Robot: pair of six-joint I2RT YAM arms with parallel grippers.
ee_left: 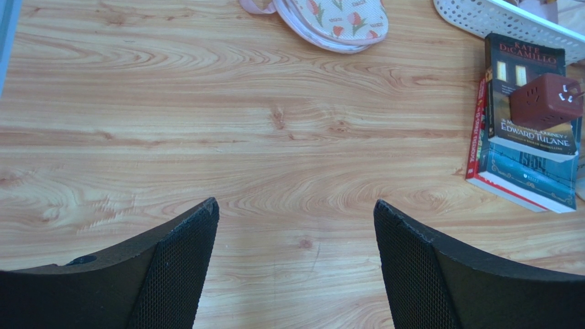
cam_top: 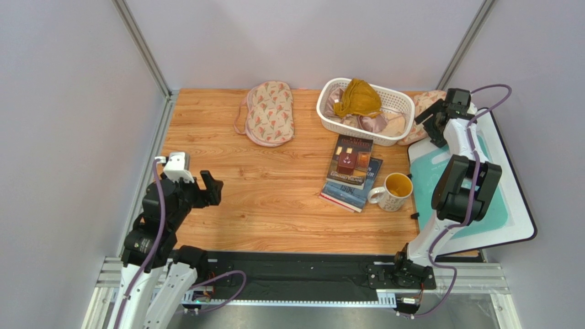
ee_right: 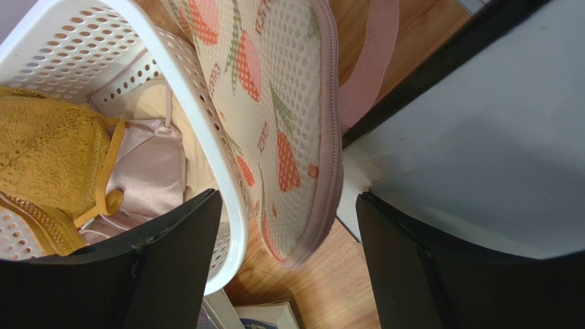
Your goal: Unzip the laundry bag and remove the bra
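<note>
Two alike floral laundry bags show. One laundry bag point(cam_top: 269, 113) lies flat at the back middle of the table. The other bag point(ee_right: 288, 103) leans against the right side of the white basket point(ee_right: 206, 137), partly hidden in the top view behind my right gripper point(cam_top: 432, 118). My right gripper point(ee_right: 288, 205) is open, its fingers standing either side of this bag's lower end and the basket rim, touching neither. My left gripper point(ee_left: 295, 209) is open over bare wood near the left front point(cam_top: 206, 188). No white bra shows.
The basket point(cam_top: 329, 113) holds a mustard-yellow garment point(cam_top: 357, 97) and a pinkish satin garment point(ee_right: 151, 171). Stacked books point(cam_top: 351, 171) with a small red-brown cube point(cam_top: 345, 162) and a yellow-lined mug point(cam_top: 393, 192) sit mid-right. A white board with a teal mat point(cam_top: 494, 205) lies at the right edge.
</note>
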